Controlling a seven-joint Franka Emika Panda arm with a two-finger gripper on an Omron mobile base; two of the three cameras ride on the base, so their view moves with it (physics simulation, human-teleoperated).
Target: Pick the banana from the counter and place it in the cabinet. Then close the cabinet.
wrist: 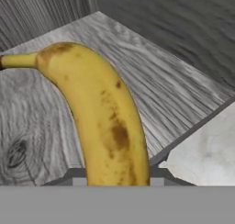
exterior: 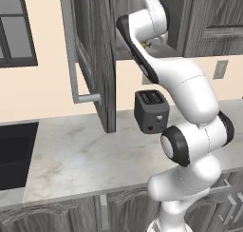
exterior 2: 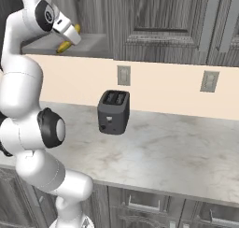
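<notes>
We see the banana [wrist: 103, 117], yellow with brown freckles and a darkened stem end, clamped in our pincer [wrist: 114, 181] and held just above the grey wood-grain shelf [wrist: 151, 76] inside the open cabinet [exterior: 102, 60]; in the hand view it runs from between the finger tips up and away toward the back corner of the cabinet, and we cannot tell whether its far end touches the shelf. In the right base view a bit of yellow shows beside the white hand at the shelf's front edge. We judge the main risk to be a release too near that front edge: the curved fruit could rock, roll forward and drop to the worktop [exterior: 85, 155] below the pincer. Letting go while it hangs above the shelf could also make it bounce or turn. A second risk comes later: the cabinet door [exterior: 92, 55] stands swung wide open to the left of the arm, with its long light bar handle [exterior: 71, 50], and closing it while the arm is inside, or while the banana sticks out past the edge, would jam it. Below the pincer lies the pale marbled worktop, with a dark toaster [exterior 2: 113, 111] standing against the cream wall. Two wall outlets [exterior 2: 123, 75] sit above it, dark base cabinets [exterior 2: 154, 203] run beneath, a dark sink recess [exterior: 14, 155] lies far to the left, and a window [exterior: 16, 26] is above that.
</notes>
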